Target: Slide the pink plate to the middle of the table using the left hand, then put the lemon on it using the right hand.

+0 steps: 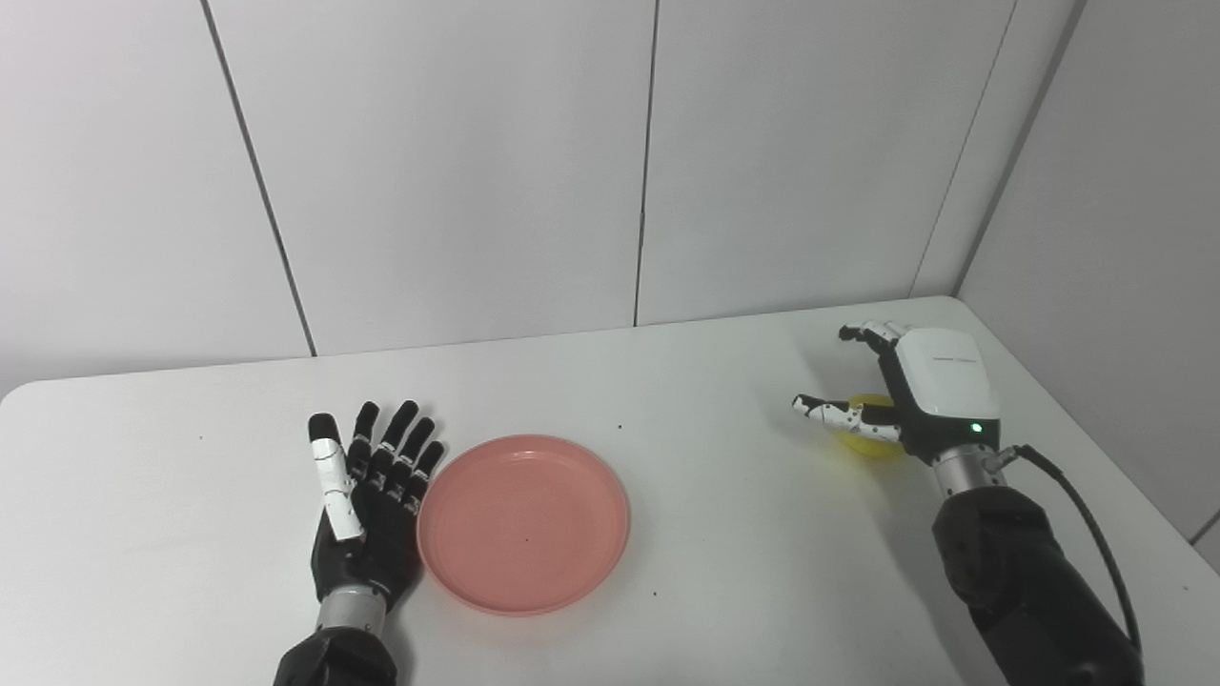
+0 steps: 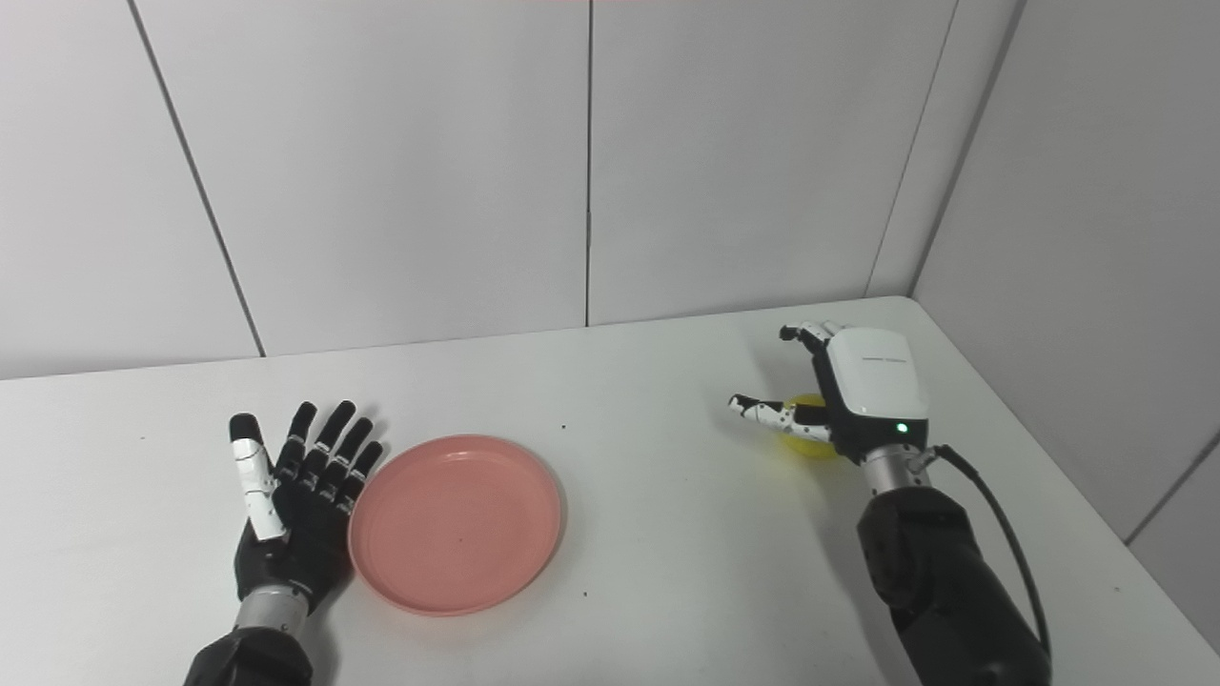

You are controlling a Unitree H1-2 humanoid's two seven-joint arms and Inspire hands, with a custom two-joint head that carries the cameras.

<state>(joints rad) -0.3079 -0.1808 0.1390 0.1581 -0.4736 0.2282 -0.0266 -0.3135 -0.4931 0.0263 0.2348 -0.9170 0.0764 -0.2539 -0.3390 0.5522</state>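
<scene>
The pink plate (image 1: 522, 522) lies flat on the white table, left of the table's centre, with nothing on it. My left hand (image 1: 367, 500) rests just left of the plate's rim, palm up, fingers spread and open. A yellow lemon (image 1: 869, 440) sits on the table at the right, mostly hidden under my right hand (image 1: 910, 391). That hand hovers over the lemon with fingers and thumb spread around it, not closed on it.
The table (image 1: 724, 534) has a rounded back-left corner and a right edge close to my right arm (image 1: 1029, 591). White wall panels stand behind the table and along its right side. A black cable runs along the right forearm.
</scene>
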